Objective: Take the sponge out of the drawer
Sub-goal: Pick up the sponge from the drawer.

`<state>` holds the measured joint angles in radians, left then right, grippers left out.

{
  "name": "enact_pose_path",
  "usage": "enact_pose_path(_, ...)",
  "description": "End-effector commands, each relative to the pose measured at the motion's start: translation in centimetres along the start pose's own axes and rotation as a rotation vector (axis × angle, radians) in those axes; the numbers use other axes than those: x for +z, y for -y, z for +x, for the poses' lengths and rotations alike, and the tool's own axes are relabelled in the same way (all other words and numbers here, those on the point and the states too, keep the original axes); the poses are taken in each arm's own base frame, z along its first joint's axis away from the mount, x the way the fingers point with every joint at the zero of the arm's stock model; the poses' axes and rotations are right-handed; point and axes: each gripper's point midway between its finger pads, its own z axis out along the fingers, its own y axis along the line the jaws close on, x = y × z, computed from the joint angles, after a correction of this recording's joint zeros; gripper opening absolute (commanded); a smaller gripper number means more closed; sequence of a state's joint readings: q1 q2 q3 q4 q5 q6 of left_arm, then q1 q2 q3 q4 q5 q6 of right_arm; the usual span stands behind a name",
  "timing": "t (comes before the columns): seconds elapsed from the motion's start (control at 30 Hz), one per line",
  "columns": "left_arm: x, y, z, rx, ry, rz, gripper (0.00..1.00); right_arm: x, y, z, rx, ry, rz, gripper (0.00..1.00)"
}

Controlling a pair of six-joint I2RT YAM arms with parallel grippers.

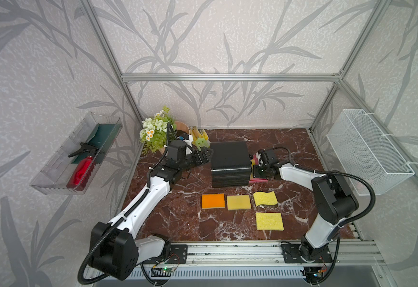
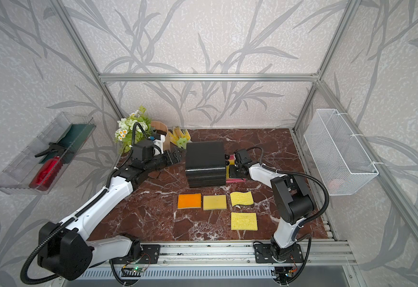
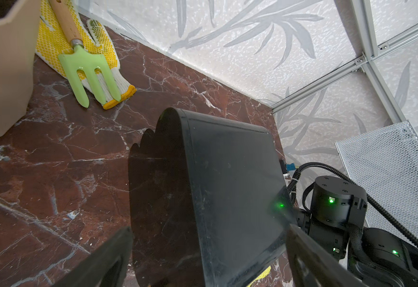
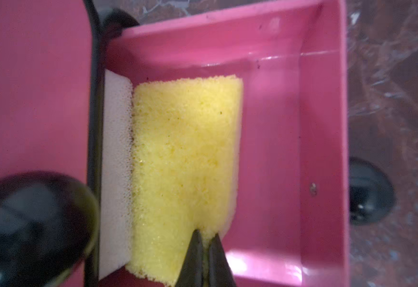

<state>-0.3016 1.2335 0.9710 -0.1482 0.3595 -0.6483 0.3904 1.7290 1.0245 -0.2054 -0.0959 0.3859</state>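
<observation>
The yellow sponge (image 4: 185,161) lay flat on the floor of the pink drawer (image 4: 322,149), which stood pulled out of the black cabinet (image 1: 230,161) on the side facing the right arm (image 1: 295,174). Its long axis ran along the cabinet's face rather than out from it. A white foam piece (image 4: 117,161) lay against its cabinet-side edge, partly tucked under the cabinet's lip. In both top views only a yellow sliver showed just beside the cabinet.

The right jaws were pressed together on the sponge, pinching a small fold of foam at one short end, near the corner away from the cabinet. Almost all of its length therefore stretched away from the grip, alongside the cabinet. The lift probably had to go up and then outward from the cabinet. The free end would likely sag, and could brush the drawer wall or the blurred black knob (image 4: 29,223) overhanging on the cabinet side. So thin a pinch might also slip.

The left jaws stood wide apart at the cabinet's opposite side, with the cabinet's end ahead of the fingers (image 3: 98,268). Whether they touched it could not be told. The right arm was plainly the nearer one. Four other sponges (image 1: 269,221) lay on the counter (image 1: 173,218) in front of the cabinet, well apart from the drawer.
</observation>
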Motion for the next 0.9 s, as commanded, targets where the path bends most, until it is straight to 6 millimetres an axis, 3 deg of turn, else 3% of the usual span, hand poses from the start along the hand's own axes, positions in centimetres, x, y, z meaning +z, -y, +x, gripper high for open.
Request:
enact_pose_path(0.0, -1.0, 0.3, -0.5, 0.025, 0.028, 0.003, 0.95, -2.9, -0.1, -1.6, -0.037, 0.055, 0.014, 0.0)
enact_pose_path(0.37, -2.0, 1.3, -1.2, 0.061, 0.031, 0.013, 0.95, -9.2, 3.4, -3.9, -0.095, 0.15, 0.152, 0.0)
enact_pose_path(0.53, -2.4, 3.8, -1.2, 0.114, -0.035, 0.098, 0.95, -12.9, 3.5, -5.2, -0.181, 0.192, 0.178, 0.0)
enact_pose_path(0.6, -2.8, 5.0, -1.1, 0.146, -0.069, 0.143, 0.95, -14.7, 2.4, -6.0, -0.225, 0.22, 0.135, 0.0)
enact_pose_path(0.73, -3.3, 7.0, -0.9, 0.213, -0.132, 0.192, 0.95, -18.9, -1.8, -7.3, -0.341, 0.286, -0.044, 0.0)
enact_pose_path(0.87, -3.5, 9.4, -0.3, 0.296, -0.196, 0.243, 0.94, -21.8, -6.2, -6.6, -0.475, 0.281, -0.249, 0.0)
